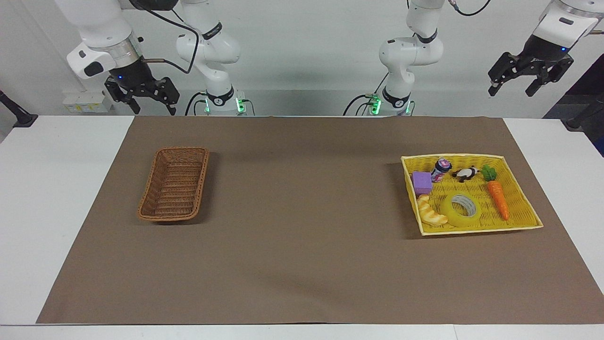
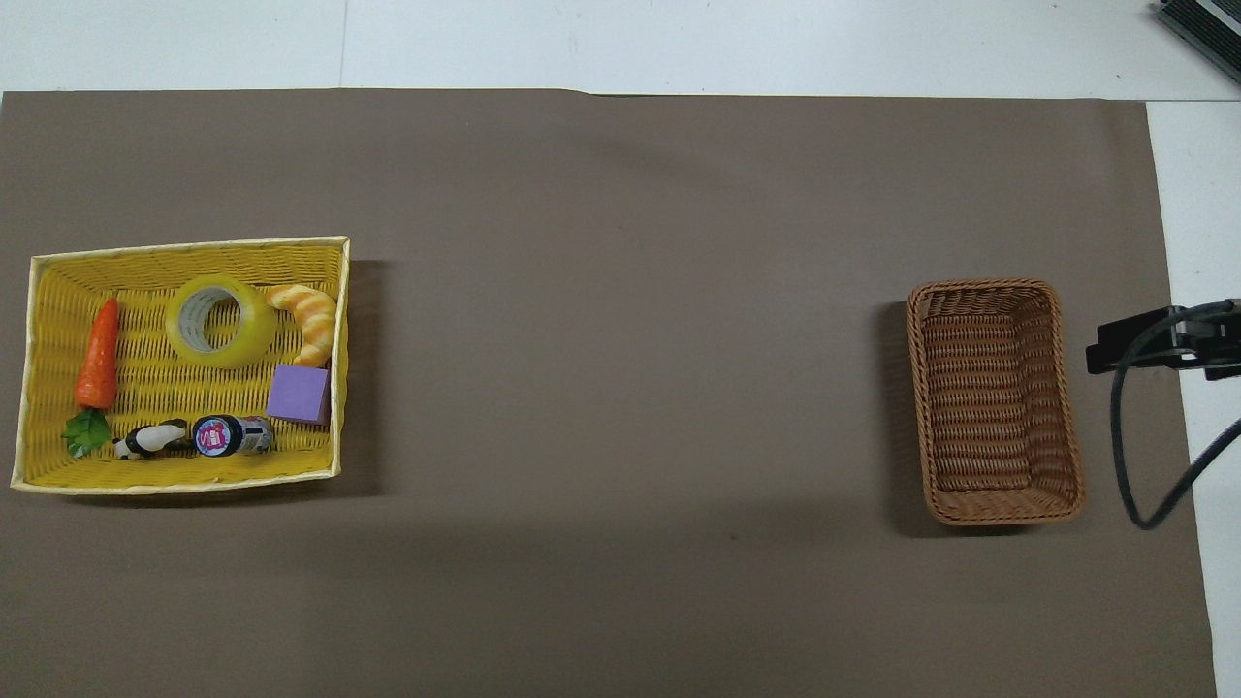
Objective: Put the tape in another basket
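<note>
The tape [image 1: 461, 209] [image 2: 218, 322], a yellow translucent roll with a grey-white core, lies flat in the yellow basket [image 1: 524, 215] [image 2: 175, 470], between a croissant toy and a carrot toy. The brown wicker basket [image 1: 174, 183] [image 2: 994, 399] sits toward the right arm's end of the table with nothing in it. My left gripper [image 1: 512, 89] hangs open, high in the air off the table's edge at the left arm's end. My right gripper [image 1: 154, 109] hangs open above the table's edge on the outer side of the wicker basket. Neither holds anything.
The yellow basket also holds a croissant toy [image 1: 432, 212], a carrot toy [image 1: 498, 196], a purple block [image 1: 421, 182], a small can [image 1: 441, 169] and a black-and-white figure [image 1: 466, 174]. A brown mat [image 1: 302, 264] covers the table. A black part of the right arm with a cable [image 2: 1159, 344] shows beside the wicker basket.
</note>
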`<act>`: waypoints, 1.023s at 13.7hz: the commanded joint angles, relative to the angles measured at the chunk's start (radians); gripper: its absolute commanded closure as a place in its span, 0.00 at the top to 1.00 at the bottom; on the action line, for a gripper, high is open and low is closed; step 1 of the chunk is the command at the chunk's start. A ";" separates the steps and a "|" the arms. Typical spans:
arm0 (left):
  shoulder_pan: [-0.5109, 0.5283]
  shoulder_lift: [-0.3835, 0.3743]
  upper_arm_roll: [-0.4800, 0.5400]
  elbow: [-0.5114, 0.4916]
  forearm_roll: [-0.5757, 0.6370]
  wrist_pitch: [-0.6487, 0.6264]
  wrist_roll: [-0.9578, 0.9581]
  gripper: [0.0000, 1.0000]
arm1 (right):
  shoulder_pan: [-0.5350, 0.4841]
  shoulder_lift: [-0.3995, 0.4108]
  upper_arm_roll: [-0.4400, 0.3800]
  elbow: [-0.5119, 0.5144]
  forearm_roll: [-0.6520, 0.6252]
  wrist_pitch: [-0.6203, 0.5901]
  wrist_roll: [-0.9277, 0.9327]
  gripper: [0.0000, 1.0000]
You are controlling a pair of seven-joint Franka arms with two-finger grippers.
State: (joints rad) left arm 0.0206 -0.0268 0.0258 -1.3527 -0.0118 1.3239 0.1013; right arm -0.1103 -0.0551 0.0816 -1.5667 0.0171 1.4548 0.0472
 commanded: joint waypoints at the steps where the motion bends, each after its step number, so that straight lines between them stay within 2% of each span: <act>1: 0.009 -0.033 -0.004 -0.065 0.012 0.064 0.017 1.00 | -0.005 -0.009 0.001 0.000 0.017 -0.011 0.006 1.00; 6: 0.027 -0.033 -0.004 -0.137 0.010 0.175 0.028 1.00 | -0.006 -0.009 0.001 0.000 0.017 -0.010 0.006 1.00; 14: 0.035 -0.021 -0.003 -0.146 -0.011 0.215 0.029 1.00 | -0.006 -0.009 0.001 0.000 0.017 -0.010 0.006 1.00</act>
State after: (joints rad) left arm 0.0438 -0.0289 0.0275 -1.4610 -0.0135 1.4978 0.1164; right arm -0.1103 -0.0551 0.0815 -1.5667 0.0171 1.4548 0.0472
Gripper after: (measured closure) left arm 0.000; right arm 0.000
